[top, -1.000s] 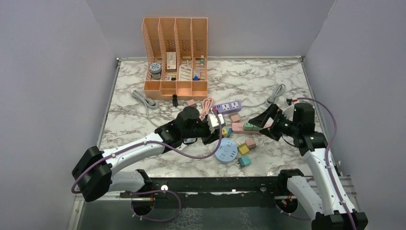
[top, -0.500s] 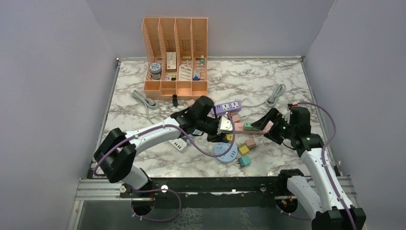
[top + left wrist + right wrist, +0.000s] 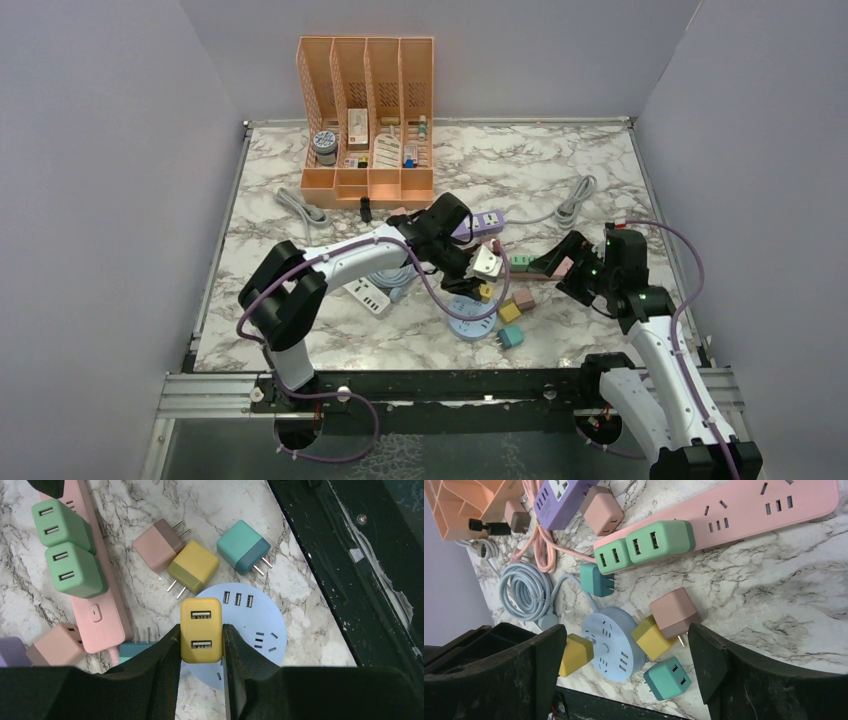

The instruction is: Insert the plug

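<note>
Yellow plug point(image 3: 200, 622) (two-port) pinched in left gripper point(image 3: 201, 636).

Marble-patterned bench boxed in by plain walls
White, grey-veined bench point(image 3: 560, 160) between a pale lilac-grey back wall point(image 3: 520, 50), left wall point(image 3: 100, 200) and right wall point(image 3: 760, 150), evenly and softly lit; a black rail point(image 3: 450, 385) edges its near side, with perhaps a dark floor point(image 3: 450, 455) below

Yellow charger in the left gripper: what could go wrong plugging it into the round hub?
1. The yellow charger hides its own prongs, so slot alignment is unchecked.
2. The round hub lies unheld, the open right gripper apart from it; it may slide.
3. The loose yellow plug at its rim could get knocked.
</note>
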`<state>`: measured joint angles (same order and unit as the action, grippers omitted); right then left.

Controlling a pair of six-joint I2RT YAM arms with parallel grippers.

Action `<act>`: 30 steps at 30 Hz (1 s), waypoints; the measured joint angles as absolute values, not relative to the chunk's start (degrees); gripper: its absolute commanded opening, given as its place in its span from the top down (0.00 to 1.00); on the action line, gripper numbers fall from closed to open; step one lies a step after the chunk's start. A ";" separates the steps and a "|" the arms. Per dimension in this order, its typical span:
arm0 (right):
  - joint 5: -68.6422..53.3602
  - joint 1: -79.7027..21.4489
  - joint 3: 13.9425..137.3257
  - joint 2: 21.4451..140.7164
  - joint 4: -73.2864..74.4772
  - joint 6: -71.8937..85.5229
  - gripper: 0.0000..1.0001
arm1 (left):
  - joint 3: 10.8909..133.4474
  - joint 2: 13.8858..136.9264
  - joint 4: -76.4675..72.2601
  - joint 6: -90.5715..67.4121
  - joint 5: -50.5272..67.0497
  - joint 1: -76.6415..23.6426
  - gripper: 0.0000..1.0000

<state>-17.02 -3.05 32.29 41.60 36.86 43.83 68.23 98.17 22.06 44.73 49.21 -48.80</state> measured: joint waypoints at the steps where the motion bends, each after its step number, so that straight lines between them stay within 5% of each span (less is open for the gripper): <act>1: -16.88 -3.05 32.29 41.74 36.86 43.72 0.09 | 69.54 99.11 23.29 45.82 49.56 -48.80 1.00; 30: -15.68 -3.05 32.14 43.00 37.36 42.22 0.09 | 78.96 107.96 38.72 61.47 52.56 -48.75 1.00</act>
